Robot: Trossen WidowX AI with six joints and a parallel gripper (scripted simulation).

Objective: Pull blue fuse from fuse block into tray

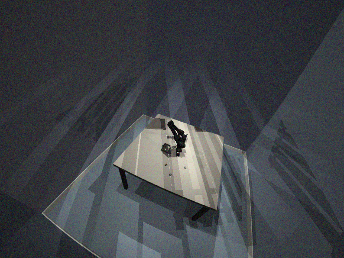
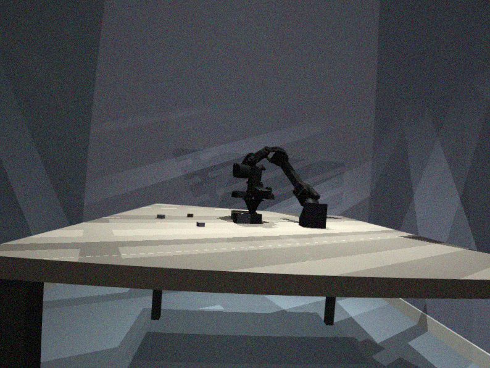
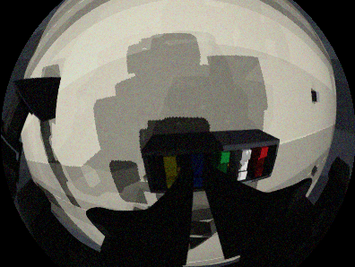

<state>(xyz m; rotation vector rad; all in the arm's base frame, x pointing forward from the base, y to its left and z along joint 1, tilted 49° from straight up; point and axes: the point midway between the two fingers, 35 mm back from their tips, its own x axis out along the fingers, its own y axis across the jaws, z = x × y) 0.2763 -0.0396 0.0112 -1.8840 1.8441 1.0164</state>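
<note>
Gripper (image 3: pixel 198 185) at frame centre, wrist view, fingers closed on blue fuse (image 3: pixel 196 169), which sits in fuse block (image 3: pixel 178 145) btwn yellow fuse (image 3: pixel 170 170) and green fuse (image 3: pixel 224 162). White fuse (image 3: pixel 245 165), red fuse (image 3: pixel 260 161) further right.

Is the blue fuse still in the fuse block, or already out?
In. The blue fuse sits in the fuse block beside the yellow fuse.
</note>
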